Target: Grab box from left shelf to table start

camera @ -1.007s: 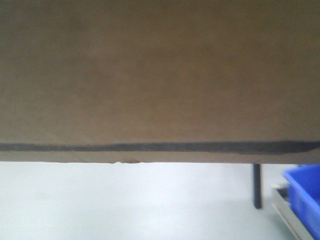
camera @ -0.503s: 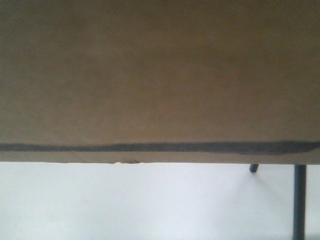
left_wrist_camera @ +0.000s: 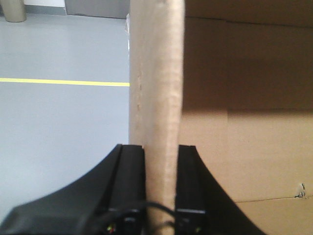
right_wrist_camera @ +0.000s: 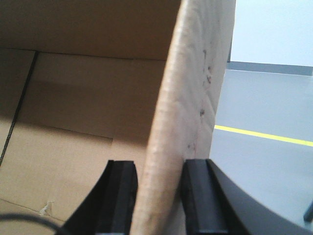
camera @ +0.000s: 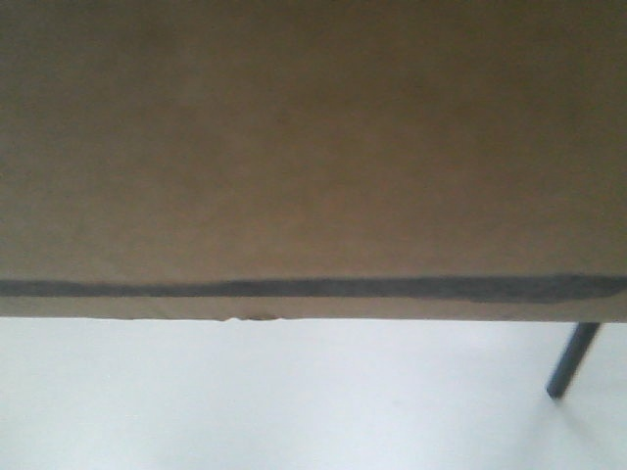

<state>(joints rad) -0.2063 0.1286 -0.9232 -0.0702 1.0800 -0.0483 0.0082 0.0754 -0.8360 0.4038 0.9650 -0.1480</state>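
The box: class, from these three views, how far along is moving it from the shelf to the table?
Done: both grips are made. The left gripper clamps one wall of the box between its fingers; the right gripper clamps another. In hand: the box seems to be carried, filling the front view with pale floor beneath its lower edge. Left: setting it down on the table, which no view shows.

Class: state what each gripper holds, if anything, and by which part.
Both hold the cardboard box: the left gripper pinches the edge of one upright wall panel, the right gripper the edge of another, a finger on each face.
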